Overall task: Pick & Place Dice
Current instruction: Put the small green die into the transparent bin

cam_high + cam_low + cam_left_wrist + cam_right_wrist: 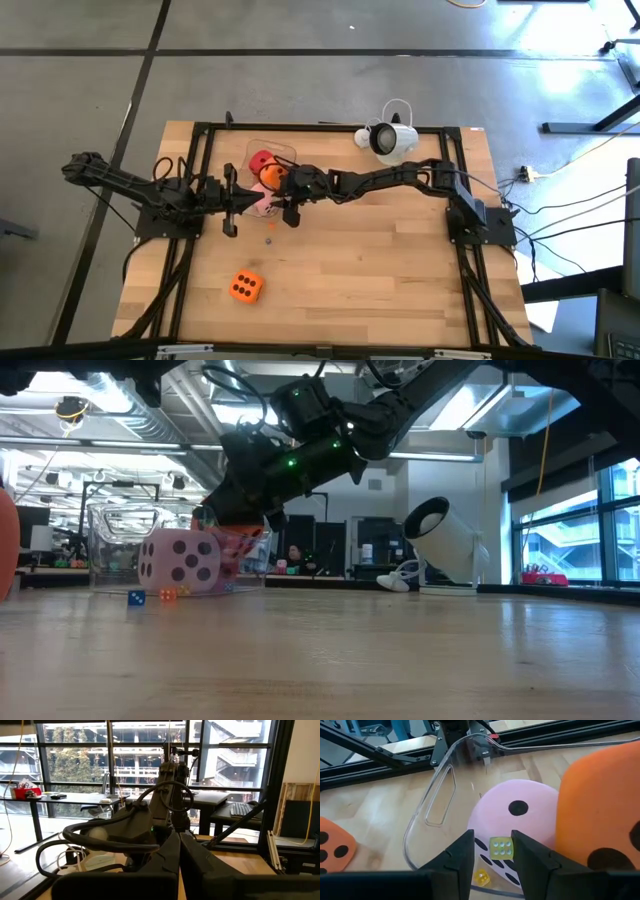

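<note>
A clear plastic container (262, 160) at the table's far middle holds a red die (262, 159) and an orange die (270, 178). A pink die (520, 815) sits at its near side. Another orange die (245, 287) rests on the table near the front. My right gripper (492, 837) hovers over the pink die, fingers open, slanting down. A small yellow-green die (501, 848) shows between its fingertips. My left gripper (240, 203) waits shut just left of the container, holding nothing. My right gripper has the small yellow-green die (506, 848) close against the inner side of one finger (530, 855). A gap shows between the die and the other finger. Whether the finger touches the die, I cannot tell.
A white camera-like device (388, 139) stands at the far right of the table. A tiny blue die (136, 598) and a tiny orange one (168, 594) lie on the wood near the pink die. Another tiny yellow die (481, 877) lies below my right fingers.
</note>
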Robot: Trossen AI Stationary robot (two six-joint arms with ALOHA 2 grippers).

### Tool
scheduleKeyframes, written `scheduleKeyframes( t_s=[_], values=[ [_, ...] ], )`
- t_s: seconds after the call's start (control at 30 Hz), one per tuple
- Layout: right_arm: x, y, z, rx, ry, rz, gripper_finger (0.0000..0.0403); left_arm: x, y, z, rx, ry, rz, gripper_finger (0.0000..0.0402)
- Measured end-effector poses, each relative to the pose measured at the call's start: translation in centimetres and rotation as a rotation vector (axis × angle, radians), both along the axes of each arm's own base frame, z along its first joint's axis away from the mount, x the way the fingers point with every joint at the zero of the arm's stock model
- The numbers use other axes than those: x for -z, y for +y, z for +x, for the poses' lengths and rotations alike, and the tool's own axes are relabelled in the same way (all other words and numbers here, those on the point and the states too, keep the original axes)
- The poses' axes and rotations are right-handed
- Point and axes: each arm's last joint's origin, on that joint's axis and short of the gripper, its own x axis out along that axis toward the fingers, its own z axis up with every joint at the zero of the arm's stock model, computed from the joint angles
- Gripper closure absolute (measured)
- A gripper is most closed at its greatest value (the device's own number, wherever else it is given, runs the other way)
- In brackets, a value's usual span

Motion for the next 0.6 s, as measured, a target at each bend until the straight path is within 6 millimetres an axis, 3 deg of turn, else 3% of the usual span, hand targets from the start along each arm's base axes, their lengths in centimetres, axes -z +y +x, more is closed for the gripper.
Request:
scheduleKeyframes(
  t_s=[0.6],
  values=[
    [-1.2, 0.1, 0.5, 0.002, -0.131, -0.012, 0.0273, 0.0, 0.0, 0.0, -0.001, 0.001, 0.004, 0.0398]
  ],
)
